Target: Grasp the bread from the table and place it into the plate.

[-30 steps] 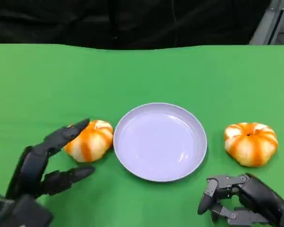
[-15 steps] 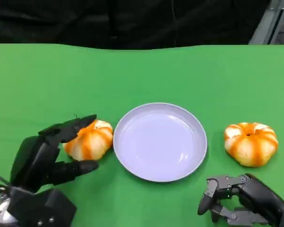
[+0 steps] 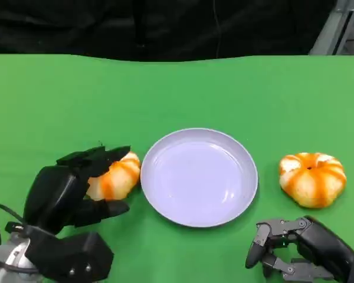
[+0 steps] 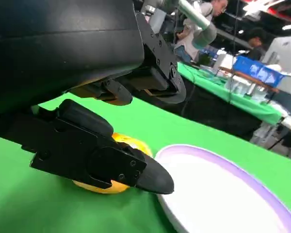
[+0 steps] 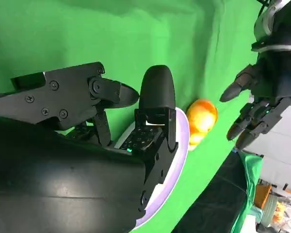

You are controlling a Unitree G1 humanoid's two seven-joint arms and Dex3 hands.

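bread, a round orange-and-white striped bun [image 3: 115, 177], lay on the green cloth-covered surface [image 3: 177, 88] just left of the pale lilac round plate [image 3: 199, 176], close to its rim but not in it. the left robot hand [image 3: 71, 188] was at the bun, its black fingers [image 3: 97, 158] arched over the top and another finger [image 3: 103, 207] low on the near side. the left wrist view showed the bun [image 4: 117, 165] between those fingers, still resting on the surface; whether the fingers had truly closed on it could not be told. the plate [image 4: 223, 194] held nothing. a second bun of the same orange-and-white kind [image 3: 312, 178] sat on the surface to the right of the plate, well apart from it. the right robot hand [image 3: 289, 250] rested low near the front edge, in front of that second bun, fingers curled in with nothing in them. no brand, label or writing could be read on any of these things.
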